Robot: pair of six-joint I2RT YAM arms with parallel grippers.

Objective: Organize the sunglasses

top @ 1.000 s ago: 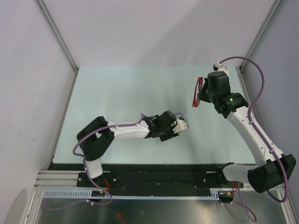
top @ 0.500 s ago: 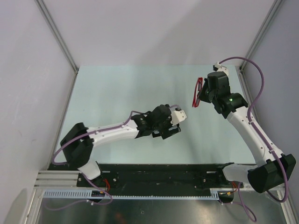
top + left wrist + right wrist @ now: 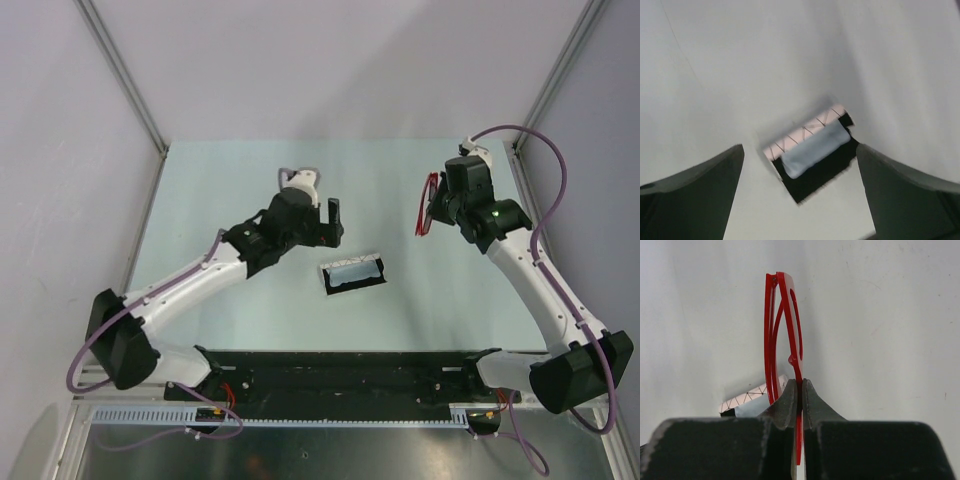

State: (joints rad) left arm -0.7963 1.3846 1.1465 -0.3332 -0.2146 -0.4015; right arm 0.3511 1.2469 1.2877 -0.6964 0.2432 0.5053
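Observation:
The red-framed sunglasses (image 3: 428, 203) hang folded in the air at the right, pinched at the frame (image 3: 785, 335) by my shut right gripper (image 3: 800, 385). On the table's middle lies the open case (image 3: 354, 272), white with thin lines outside and black inside, with a light-blue folded cloth (image 3: 815, 148) lying in it. My left gripper (image 3: 326, 222) stands wide open up and left of the case, with nothing between its fingers (image 3: 695, 195). In the left wrist view the case (image 3: 812, 172) lies ahead between the two spread fingers.
The pale green table (image 3: 220, 190) is walled by grey panels at the left, back and right. A black rail (image 3: 330, 375) runs along the near edge where both arm bases sit. Purple cables loop from both arms.
My left gripper has opened wide, let go of the case and swung up and left, leaving the case open on the table. The right arm has barely moved.

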